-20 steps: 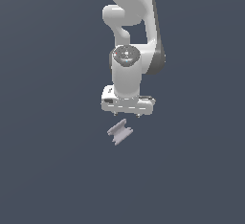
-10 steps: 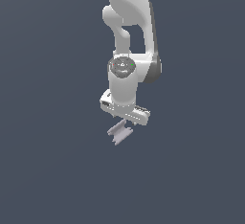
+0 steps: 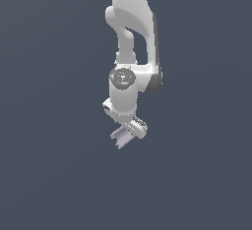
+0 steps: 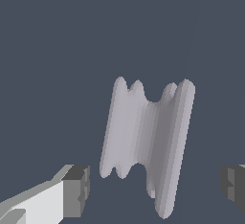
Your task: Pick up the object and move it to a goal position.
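Note:
The object [image 4: 146, 141] is a pale lavender-grey flat block with notched sides, lying on the dark floor. In the wrist view it sits between my two fingertips [image 4: 76, 191], with a gap on each side, so the gripper [image 4: 155, 187] is open and holds nothing. In the exterior view the white gripper [image 3: 129, 131] hangs low over the object [image 3: 120, 136], tilted, and covers a good part of it.
The floor [image 3: 54, 175] is a plain dark grey surface with nothing else on it. The white arm [image 3: 130, 37] comes down from the top of the exterior view.
The arm has come down and turned its wrist. The gripper, which hung above the object, is now lower but still above it. The object has not moved.

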Robot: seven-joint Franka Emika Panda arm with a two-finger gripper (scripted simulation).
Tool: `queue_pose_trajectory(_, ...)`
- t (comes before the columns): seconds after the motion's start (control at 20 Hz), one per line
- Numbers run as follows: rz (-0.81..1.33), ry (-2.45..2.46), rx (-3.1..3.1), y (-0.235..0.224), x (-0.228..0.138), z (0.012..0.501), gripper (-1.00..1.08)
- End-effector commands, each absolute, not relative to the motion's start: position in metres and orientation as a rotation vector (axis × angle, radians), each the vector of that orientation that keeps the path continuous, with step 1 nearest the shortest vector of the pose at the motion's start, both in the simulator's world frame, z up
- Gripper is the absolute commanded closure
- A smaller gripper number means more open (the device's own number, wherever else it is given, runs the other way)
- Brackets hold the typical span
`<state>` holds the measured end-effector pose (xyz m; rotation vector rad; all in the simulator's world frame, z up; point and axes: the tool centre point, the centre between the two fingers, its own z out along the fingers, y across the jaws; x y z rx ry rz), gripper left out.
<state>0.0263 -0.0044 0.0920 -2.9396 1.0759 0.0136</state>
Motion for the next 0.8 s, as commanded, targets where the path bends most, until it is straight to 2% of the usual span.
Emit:
queue_pose_trajectory(0.0, 0.01, 1.163, -2.91, -0.007, 0.028, 0.086, -0.92)
queue_pose_trajectory(0.75, 0.001, 1.343, -2.84, -0.013, 0.03, 0.074, -0.92)
